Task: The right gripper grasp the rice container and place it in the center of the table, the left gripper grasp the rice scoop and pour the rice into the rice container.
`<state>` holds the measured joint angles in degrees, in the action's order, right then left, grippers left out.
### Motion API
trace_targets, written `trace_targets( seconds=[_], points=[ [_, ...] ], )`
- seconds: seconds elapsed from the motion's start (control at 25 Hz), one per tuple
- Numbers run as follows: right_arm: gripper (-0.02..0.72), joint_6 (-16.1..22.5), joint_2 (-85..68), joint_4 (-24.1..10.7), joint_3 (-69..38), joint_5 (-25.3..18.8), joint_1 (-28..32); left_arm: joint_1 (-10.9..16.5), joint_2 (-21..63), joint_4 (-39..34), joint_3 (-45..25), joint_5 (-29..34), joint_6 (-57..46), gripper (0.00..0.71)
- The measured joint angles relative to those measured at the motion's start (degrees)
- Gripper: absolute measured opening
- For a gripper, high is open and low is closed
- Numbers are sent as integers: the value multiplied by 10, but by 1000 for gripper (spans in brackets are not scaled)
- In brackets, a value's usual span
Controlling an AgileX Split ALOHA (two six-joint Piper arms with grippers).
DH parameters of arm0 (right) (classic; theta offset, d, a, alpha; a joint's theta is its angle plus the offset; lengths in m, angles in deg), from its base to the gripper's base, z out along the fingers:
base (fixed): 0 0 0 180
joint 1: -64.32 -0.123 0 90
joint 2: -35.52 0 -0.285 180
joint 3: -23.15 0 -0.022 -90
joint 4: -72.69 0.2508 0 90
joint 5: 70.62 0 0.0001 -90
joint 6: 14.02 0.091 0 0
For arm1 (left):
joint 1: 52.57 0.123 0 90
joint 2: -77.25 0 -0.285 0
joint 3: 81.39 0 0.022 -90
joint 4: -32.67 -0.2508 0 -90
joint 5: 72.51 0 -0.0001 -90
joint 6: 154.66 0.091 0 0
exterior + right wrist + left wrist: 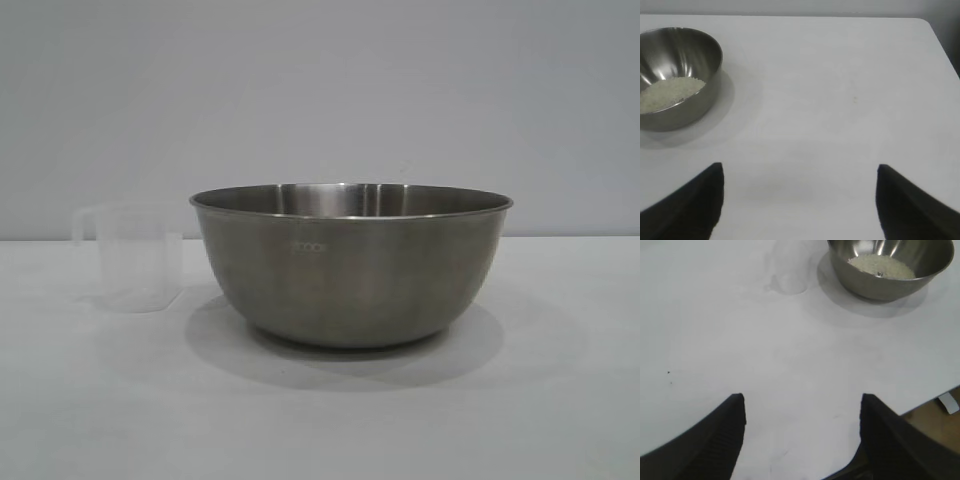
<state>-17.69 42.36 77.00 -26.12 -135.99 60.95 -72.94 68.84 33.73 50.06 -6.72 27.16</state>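
The rice container [352,265], a large steel bowl, stands upright on the white table [560,400] near its middle. Off-white rice [881,266] lies in its bottom, also seen in the right wrist view [670,92]. The rice scoop [132,258], a small translucent cup, stands upright just left of the bowl; it shows faintly in the left wrist view [787,270]. My left gripper [802,400] is open and empty above bare table, well away from scoop and bowl [890,267]. My right gripper [799,170] is open and empty, apart from the bowl [677,75].
The table's edge [940,392] runs close to my left gripper, with floor beyond it. In the right wrist view the table's far rounded corner [927,25] shows. A plain grey wall [320,90] stands behind the table.
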Motion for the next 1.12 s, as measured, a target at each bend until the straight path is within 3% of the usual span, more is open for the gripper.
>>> trace_targets(
  seconds=[0.8,1.12],
  points=[
    [567,0,0,0,0,0,0,6,0,-8,-10,-14,-5,465],
    [567,0,0,0,0,0,0,157,0,-8,-10,-15,-5,465]
  ],
)
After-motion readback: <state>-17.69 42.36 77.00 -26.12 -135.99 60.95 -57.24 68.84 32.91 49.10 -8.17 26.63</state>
